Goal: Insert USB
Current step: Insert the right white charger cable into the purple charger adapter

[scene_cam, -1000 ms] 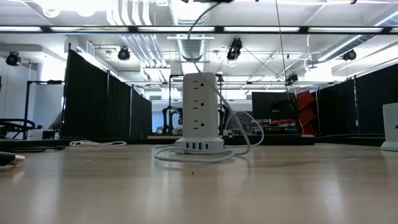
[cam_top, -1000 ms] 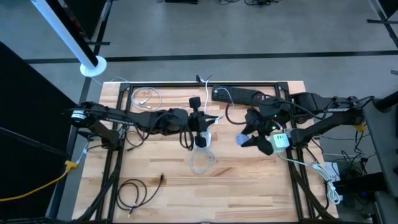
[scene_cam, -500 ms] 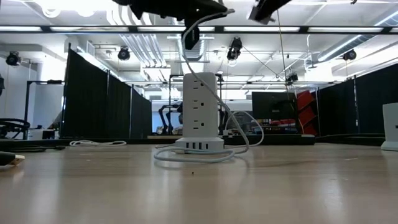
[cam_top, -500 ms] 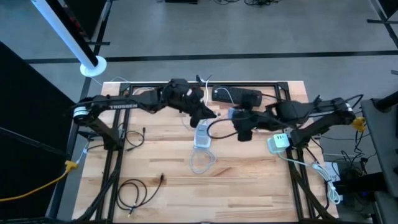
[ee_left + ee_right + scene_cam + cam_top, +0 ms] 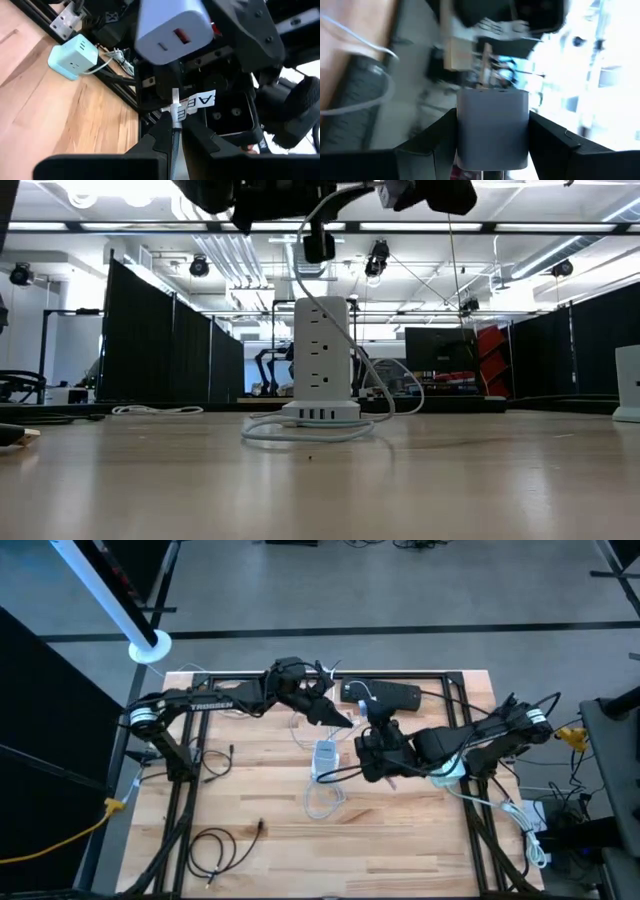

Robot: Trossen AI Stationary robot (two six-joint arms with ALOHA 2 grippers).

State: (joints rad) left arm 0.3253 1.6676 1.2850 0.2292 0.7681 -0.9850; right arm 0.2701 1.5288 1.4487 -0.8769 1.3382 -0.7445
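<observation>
Both halves lifted above the table [image 5: 250, 805]: left gripper [image 5: 173, 131] clamped on the USB plug [image 5: 174, 102], right gripper [image 5: 492, 131] gripping the white charger block [image 5: 172, 31]. Facing, apart; insertion left.

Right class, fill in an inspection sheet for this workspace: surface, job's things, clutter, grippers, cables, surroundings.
Surface: wooden table in a black frame.
Job's things: white charger with a red port, in the right gripper; USB cable in the left gripper, plug towards the charger, not yet in.
Clutter: white power tower mid-table; mint cube; black power strip.
Grippers: left shut on the cable; right shut on the charger; both raised.
Cables: white loop around the tower; black coil at the front left.
Surroundings: black partitions, ceiling lights.
</observation>
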